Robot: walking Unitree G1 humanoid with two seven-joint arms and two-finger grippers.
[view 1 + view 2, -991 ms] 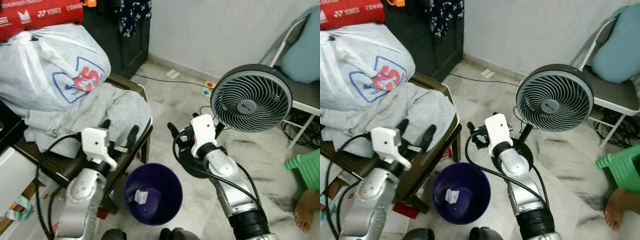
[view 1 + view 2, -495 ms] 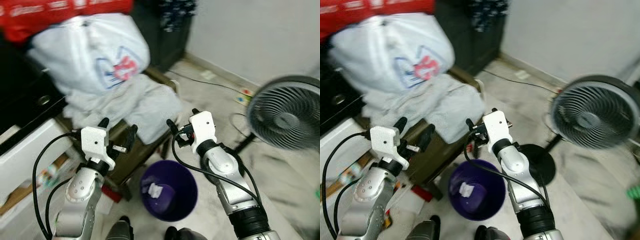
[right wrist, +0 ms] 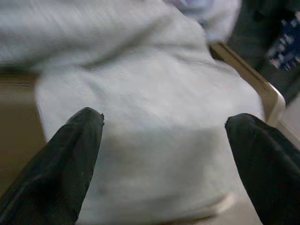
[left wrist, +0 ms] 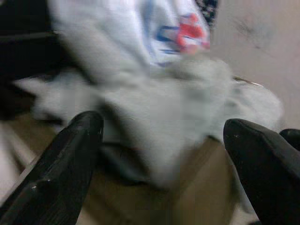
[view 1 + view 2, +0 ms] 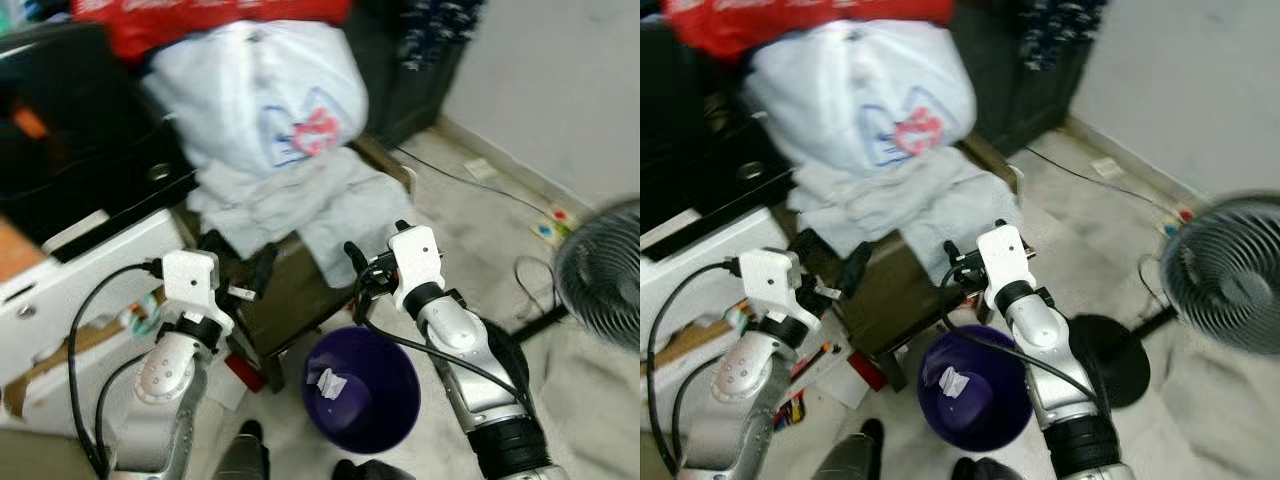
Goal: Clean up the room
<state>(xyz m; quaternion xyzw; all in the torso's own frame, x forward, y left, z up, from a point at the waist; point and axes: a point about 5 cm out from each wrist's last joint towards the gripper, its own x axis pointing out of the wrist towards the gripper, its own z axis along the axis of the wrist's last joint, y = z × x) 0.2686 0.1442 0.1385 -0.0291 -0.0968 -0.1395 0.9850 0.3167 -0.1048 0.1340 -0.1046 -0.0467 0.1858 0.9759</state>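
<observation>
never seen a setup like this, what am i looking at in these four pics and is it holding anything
It is a humanoid robot tidying a room. Two pictures come from its head, looking down at its silver arms. The other two come from cameras on each wrist, looking along that tool's black fingers. The left tool and right tool are both open and hold nothing. Ahead, grey cloth lies on a wooden chair under a white bag. A purple bin stands on the floor, a fan to the right.
</observation>
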